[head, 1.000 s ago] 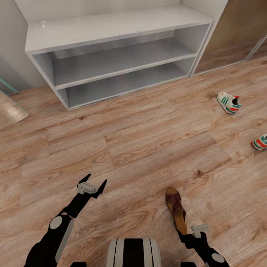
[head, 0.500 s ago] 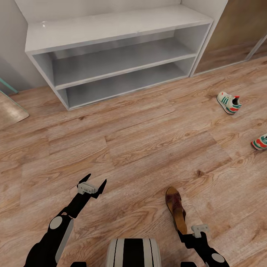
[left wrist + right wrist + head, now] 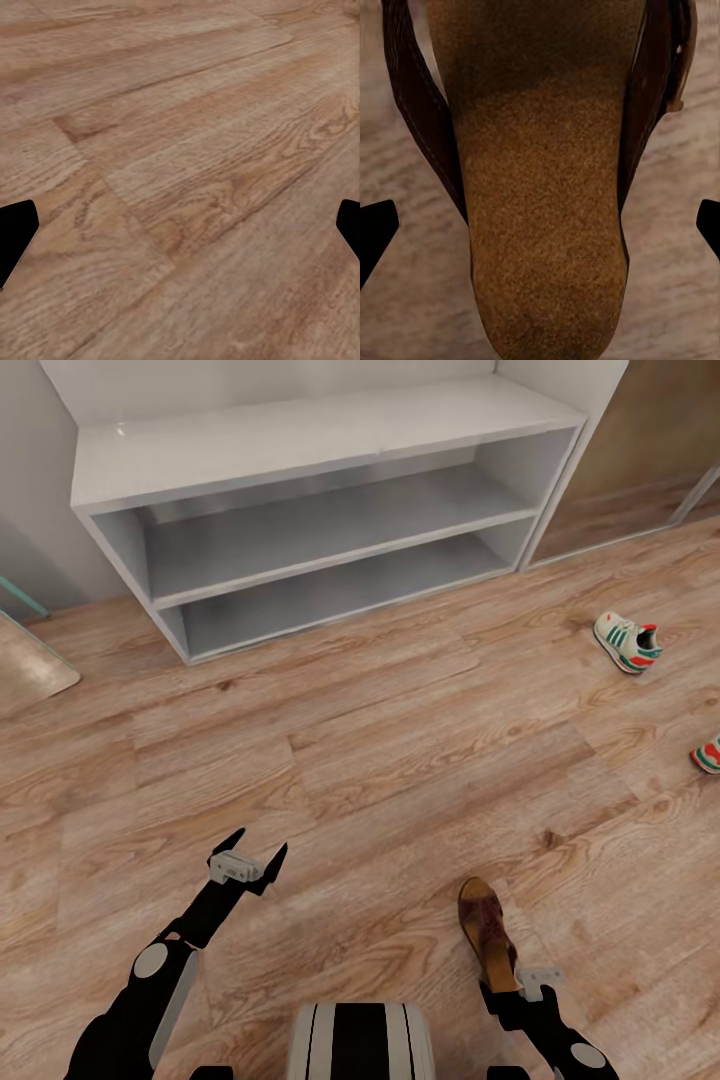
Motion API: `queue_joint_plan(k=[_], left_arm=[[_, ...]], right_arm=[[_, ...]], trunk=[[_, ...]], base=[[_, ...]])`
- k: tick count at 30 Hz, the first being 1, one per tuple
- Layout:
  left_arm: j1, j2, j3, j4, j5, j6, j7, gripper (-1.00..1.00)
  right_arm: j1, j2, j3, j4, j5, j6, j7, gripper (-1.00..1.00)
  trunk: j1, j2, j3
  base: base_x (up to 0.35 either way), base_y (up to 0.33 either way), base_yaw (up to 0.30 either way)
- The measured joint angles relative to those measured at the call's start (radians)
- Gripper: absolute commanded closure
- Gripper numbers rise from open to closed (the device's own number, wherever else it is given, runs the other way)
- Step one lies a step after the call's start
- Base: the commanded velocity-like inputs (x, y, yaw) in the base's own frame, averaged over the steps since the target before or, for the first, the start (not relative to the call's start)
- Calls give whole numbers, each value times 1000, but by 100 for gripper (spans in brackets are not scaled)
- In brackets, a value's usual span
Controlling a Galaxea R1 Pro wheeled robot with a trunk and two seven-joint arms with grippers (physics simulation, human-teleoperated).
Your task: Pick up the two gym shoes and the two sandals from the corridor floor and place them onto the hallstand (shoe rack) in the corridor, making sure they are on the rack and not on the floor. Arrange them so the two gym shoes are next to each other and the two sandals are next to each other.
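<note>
- right gripper (image 3: pixel 517 988) sits low at the near right of the head view, right at the heel end of the brown sandal (image 3: pixel 487 932). the sandal lies flat on the wood floor (image 3: pixel 400 760), long axis running from near to far with the toe pointing away toward the grey shoe rack (image 3: pixel 330 490). this arm is plainly the closer one. from this view alone i cannot tell how wide its fingers stand.
- left gripper (image 3: pixel 248 860) hovers over bare floor to the near left, fingers spread wide and holding nothing, well apart from the sandal.
- two sneakers lie far to the right: one sneaker (image 3: pixel 627 641) in full, the other sneaker (image 3: pixel 708 754) cut by the edge. all three shoes are on the floor, none on the rack.
- left wrist view: plain floor planks (image 3: pixel 180 180) between two dark fingertips set far apart at the frame's sides.
- right wrist view: the sandal's tan footbed (image 3: pixel 544 210) and dark straps run straight along the line of the fingers, and the black fingertips (image 3: pixel 375 229) stand wide on either side of it, not touching. my judgement is the grip would close across the sandal's width near the heel.
</note>
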State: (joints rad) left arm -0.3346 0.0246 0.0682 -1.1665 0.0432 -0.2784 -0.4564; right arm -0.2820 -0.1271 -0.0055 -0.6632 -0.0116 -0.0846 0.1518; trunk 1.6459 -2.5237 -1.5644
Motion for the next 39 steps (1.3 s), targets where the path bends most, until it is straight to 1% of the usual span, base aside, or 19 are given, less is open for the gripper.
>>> queue_joint_plan(k=[35, 39], left_arm=[[1, 0, 0, -7, 1, 0, -1, -100], [1, 0, 1, -7, 1, 0, -1, -100]], right_arm=[[0, 0, 0, -1, -1, 0, 1, -100], [0, 0, 1, -3, -1, 0, 1, -100]], trunk=[[0, 0, 0], [2, -1, -15]], base=[[7, 6, 0], [0, 0, 0]])
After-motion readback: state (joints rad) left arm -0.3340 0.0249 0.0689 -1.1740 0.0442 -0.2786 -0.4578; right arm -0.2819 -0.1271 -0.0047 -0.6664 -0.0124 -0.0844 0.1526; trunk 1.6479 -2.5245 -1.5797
